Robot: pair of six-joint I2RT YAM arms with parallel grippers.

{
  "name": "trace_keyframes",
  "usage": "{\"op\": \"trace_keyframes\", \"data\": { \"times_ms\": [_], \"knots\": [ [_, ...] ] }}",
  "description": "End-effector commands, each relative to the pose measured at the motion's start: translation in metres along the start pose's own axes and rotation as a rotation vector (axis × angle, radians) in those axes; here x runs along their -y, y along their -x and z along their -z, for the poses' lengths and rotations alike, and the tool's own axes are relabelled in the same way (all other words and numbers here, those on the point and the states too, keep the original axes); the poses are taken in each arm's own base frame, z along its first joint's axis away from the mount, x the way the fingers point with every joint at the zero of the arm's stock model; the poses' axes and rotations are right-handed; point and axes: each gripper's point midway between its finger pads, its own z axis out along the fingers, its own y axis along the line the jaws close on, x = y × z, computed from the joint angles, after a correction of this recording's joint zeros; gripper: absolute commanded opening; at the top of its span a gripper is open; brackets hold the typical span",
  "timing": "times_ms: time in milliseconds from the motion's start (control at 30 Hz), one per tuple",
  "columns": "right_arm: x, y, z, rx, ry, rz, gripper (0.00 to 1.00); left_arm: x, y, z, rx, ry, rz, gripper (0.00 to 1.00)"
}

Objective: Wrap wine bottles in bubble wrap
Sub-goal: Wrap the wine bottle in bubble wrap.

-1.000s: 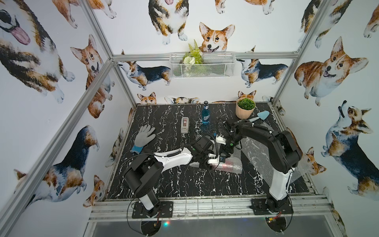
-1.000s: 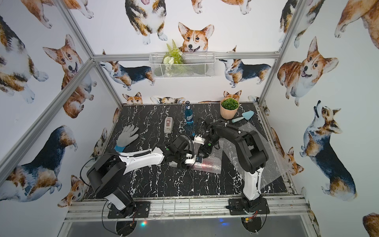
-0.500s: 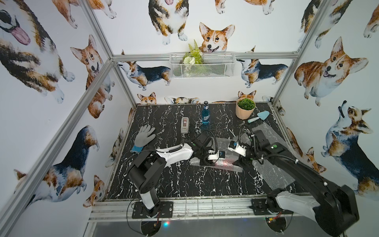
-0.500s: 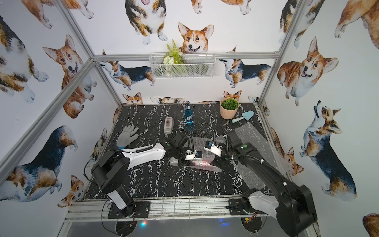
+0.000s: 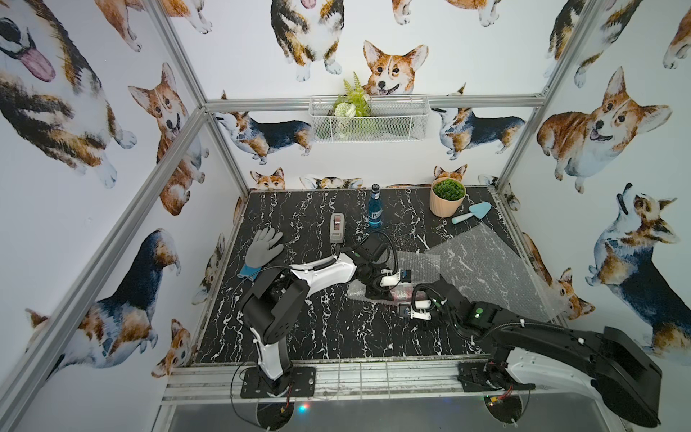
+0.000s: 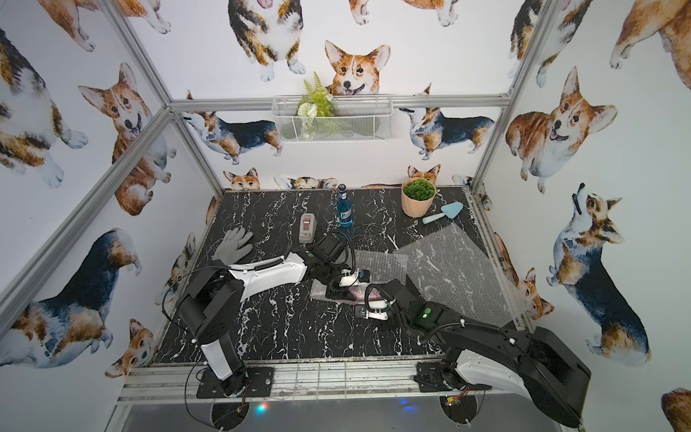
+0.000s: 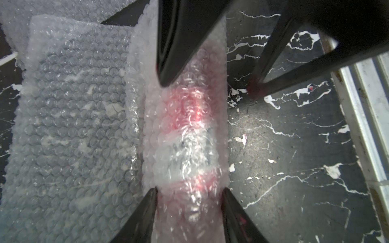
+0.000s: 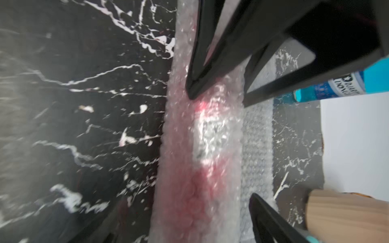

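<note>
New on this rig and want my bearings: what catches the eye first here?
The corgi wallpaper covering the walls grabs you first. Next, at the middle of the black marble table, the left gripper clasps the red-pink bottle, rolled in bubble wrap. The blue bottle stands upright at the back.

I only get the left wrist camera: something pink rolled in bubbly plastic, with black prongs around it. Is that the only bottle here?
Observer: No. Besides your red-pink bottle, a top view shows a blue bottle standing upright, unwrapped, near the table's back edge.
Visitor: Any plastic left for it?
Observer: Yes, a second bubble wrap sheet lies flat toward the right, nothing on it.
Visitor: And tape?
Observer: A grey tape dispenser sits near a grey glove, no gripper on it.
</note>
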Motion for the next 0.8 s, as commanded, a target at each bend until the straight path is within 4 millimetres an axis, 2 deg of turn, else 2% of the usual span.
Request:
{"op": "trace_keyframes", "data": {
  "times_ms": [0,33,133,300,367,467,700,767],
  "knots": [
    [0.045,0.014,-0.011,-0.018,-0.198,0.022,0.91,0.012,-0.015,-0.002,-0.058,-0.057,0.035,0.5],
    [0.046,0.014,-0.014,-0.036,-0.201,0.019,0.91,0.012,-0.014,-0.002,-0.057,-0.058,0.036,0.5],
    [0.035,0.014,-0.02,-0.042,-0.136,0.045,0.87,0.011,-0.014,-0.001,-0.055,-0.062,0.043,0.5],
    [0.021,0.008,-0.016,-0.059,-0.027,-0.01,0.64,0.007,-0.014,0.001,-0.049,-0.059,0.055,0.5],
    [0.015,0.005,-0.016,-0.062,-0.003,-0.023,0.6,0.005,-0.013,0.003,-0.043,-0.057,0.061,0.51],
    [0.007,-0.003,-0.018,-0.086,0.054,-0.069,0.6,0.004,-0.013,0.007,-0.028,-0.057,0.077,0.51],
    [0.003,-0.005,-0.027,-0.106,0.154,-0.128,0.58,0.004,-0.007,0.016,-0.011,-0.066,0.085,0.54],
    [0.006,-0.004,-0.026,-0.097,0.168,-0.154,0.53,-0.003,-0.003,0.025,0.007,-0.037,0.092,0.56]
  ]
}}
